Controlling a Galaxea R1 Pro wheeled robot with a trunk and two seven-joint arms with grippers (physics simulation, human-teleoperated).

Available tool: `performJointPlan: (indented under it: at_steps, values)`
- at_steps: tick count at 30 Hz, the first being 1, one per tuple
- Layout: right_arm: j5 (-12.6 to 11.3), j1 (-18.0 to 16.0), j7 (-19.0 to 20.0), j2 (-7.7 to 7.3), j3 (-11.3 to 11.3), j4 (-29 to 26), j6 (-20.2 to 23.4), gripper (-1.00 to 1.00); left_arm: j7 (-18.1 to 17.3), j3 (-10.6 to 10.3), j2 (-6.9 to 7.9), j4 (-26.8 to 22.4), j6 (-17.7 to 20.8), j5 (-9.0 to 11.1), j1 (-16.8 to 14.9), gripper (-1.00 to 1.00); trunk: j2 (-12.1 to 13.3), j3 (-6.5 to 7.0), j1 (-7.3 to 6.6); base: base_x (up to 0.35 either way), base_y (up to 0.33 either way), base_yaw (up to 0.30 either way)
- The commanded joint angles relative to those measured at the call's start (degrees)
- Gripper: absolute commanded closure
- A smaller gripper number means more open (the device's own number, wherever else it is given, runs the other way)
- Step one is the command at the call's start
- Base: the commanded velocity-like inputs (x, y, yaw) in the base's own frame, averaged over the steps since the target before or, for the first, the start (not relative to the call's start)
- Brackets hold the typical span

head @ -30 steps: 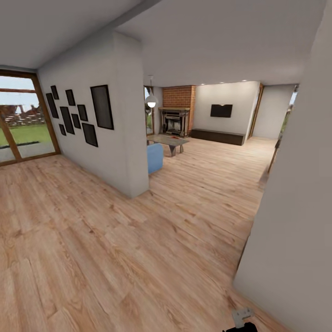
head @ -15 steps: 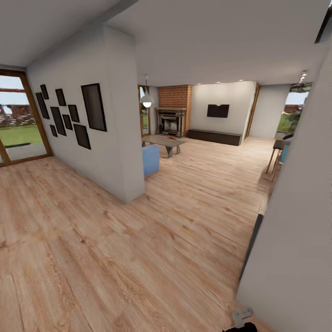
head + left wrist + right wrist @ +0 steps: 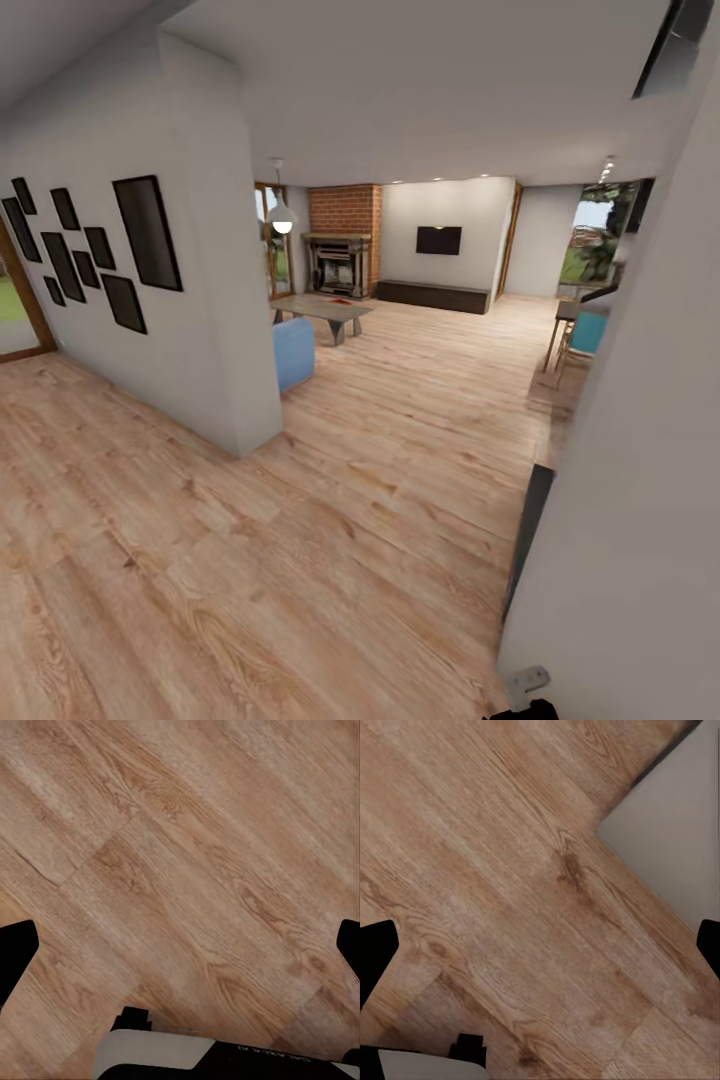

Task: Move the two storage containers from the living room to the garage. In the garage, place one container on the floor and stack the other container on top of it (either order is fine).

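Two black fingertips of the left pincer [image 3: 180,952] sit at opposite edges of the left wrist view, spread wide with nothing between them, above light wood-plank flooring [image 3: 187,855]. The right pincer [image 3: 540,952] stands just as wide apart and empty in the right wrist view, over the same planks, with the foot of a pale wall corner [image 3: 675,847] close beside it.

In the head view the living room [image 3: 400,300] lies ahead, well apart from the robot, past a stretch of plank floor [image 3: 300,520]. At its far end stands a brick fireplace [image 3: 343,250], with a dark television [image 3: 438,240] on the beige wall next to it and a long dark chest [image 3: 432,296] below that. A coffee table [image 3: 325,312] stands in front of the fireplace, and a blue sofa end [image 3: 293,352] pokes out from behind a white partition wall [image 3: 215,300] that carries a cluster of black picture frames [image 3: 100,250]. A white globe lamp [image 3: 283,222] hangs near the fireplace. A small red object lies on the coffee table, too small to tell what it is. On the right a near wall [image 3: 640,480] fills the side, and beyond it a teal chair [image 3: 588,332] stands by a table [image 3: 570,310].
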Motion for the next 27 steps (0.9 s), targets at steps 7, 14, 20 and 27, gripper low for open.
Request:
performJointPlan:
  at_steps: [7,14,20,27]
  values:
    - [0.3,-0.1,-0.2,0.00,0.4,0.2,-0.3,-1.00,0.1,0.0,0.09,0.1,-0.2,0.2,-0.1,-1.00,-0.1,-0.13,0.07,0.328,0.040,-0.006]
    - [0.3,-0.1,-0.2,0.00,0.4,0.1,-0.3,-1.00,0.1,-0.1,0.13,0.1,-0.2,0.2,-0.1,-1.00,-0.1,-0.13,0.07,0.328,0.018,0.000]
    - [0.3,-0.1,-0.2,0.00,0.4,0.2,-0.3,-1.00,-0.1,-0.1,0.35,0.1,-0.2,0.3,-0.1,-1.00,-0.1,-0.13,0.07,0.328,0.008,0.000]
    - [0.3,-0.1,-0.2,0.00,0.4,0.2,-0.3,-1.00,-0.1,0.0,0.29,0.1,-0.2,0.3,-0.1,-1.00,-0.1,-0.13,0.07,0.326,0.111,0.000]
